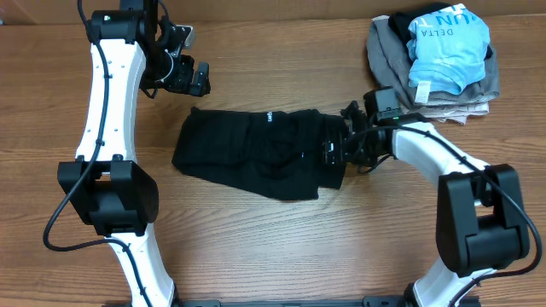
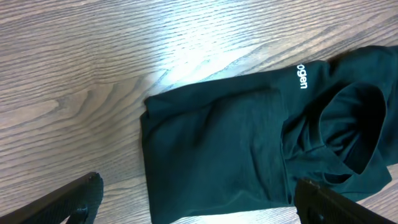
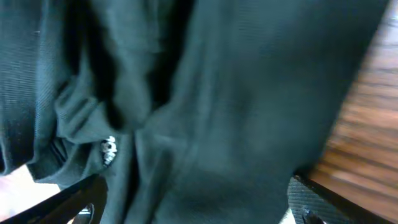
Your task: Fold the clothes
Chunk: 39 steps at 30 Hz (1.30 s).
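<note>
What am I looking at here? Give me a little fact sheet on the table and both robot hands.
Table: wood-grain
Garment: black garment, wrinkled, lying mid-table, small white logo
Left gripper: open, off the garment's upper-left corner, holding nothing
Right gripper: open, over the garment's right end
Corner pile: light blue shirt atop grey clothes

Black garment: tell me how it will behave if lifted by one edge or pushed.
The black garment would probably sag and drape from any pinch point, since it lies limp and wrinkled. Its folded layers would likely slip apart when lifted. Pushed, it would probably bunch up rather than slide whole across the wooden table.
</note>
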Each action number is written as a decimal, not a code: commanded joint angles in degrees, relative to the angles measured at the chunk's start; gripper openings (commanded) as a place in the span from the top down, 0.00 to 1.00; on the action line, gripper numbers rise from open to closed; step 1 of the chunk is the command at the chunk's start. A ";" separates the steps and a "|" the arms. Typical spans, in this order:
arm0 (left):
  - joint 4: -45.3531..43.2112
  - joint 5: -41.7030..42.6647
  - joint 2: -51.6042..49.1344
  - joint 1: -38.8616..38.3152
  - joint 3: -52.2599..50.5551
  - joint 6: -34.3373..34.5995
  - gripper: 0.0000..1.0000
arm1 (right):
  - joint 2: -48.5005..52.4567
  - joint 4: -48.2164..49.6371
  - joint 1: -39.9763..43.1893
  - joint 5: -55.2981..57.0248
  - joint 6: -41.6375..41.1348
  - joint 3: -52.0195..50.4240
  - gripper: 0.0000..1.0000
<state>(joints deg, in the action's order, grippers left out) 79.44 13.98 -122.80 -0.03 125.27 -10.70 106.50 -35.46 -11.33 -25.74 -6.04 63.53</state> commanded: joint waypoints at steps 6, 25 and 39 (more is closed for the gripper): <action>0.02 -0.66 0.55 -0.42 -0.26 -0.90 0.00 | 0.35 2.69 -4.81 8.70 -8.20 -2.99 0.44; -0.39 -4.26 0.55 -0.26 -0.26 -0.90 0.00 | -0.87 1.07 4.37 12.81 -7.63 -4.70 0.26; -0.22 -4.26 0.55 -0.26 -0.26 -0.90 0.00 | -0.61 8.39 -3.26 11.54 -11.02 -9.97 0.65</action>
<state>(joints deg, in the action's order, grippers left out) 79.24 10.26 -122.80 -0.03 125.23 -10.70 103.57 -26.55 -12.62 -14.22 -14.55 56.36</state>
